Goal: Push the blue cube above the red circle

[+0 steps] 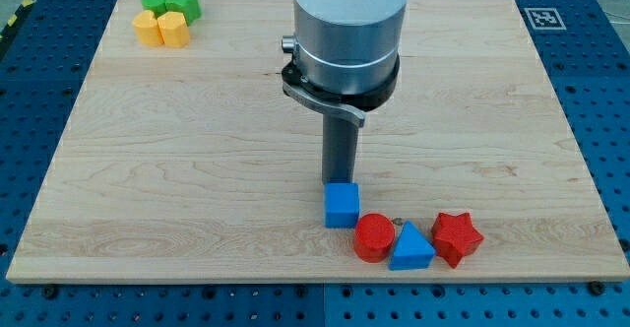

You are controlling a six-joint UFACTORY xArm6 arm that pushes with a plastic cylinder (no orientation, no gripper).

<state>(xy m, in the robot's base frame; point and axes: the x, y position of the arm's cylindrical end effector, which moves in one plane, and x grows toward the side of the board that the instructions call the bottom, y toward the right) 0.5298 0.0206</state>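
My tip (341, 182) low on desk (197, 169), touching top edge of blue cube (342, 206). No hand on rig, plain rod, holds nothing. Blue cube just left of and slightly above red circle (374, 236), touching it. Blue triangle (410, 247) and red star (456, 237) to right. Green and yellow blocks (166, 17) clustered top left.

Blue cube (342, 205): small, flat on the board, lower centre of frame, just up-left of the red circle and touching or nearly so. Red circle (374, 236): low round block, flat, just right of centre near the bottom edge.
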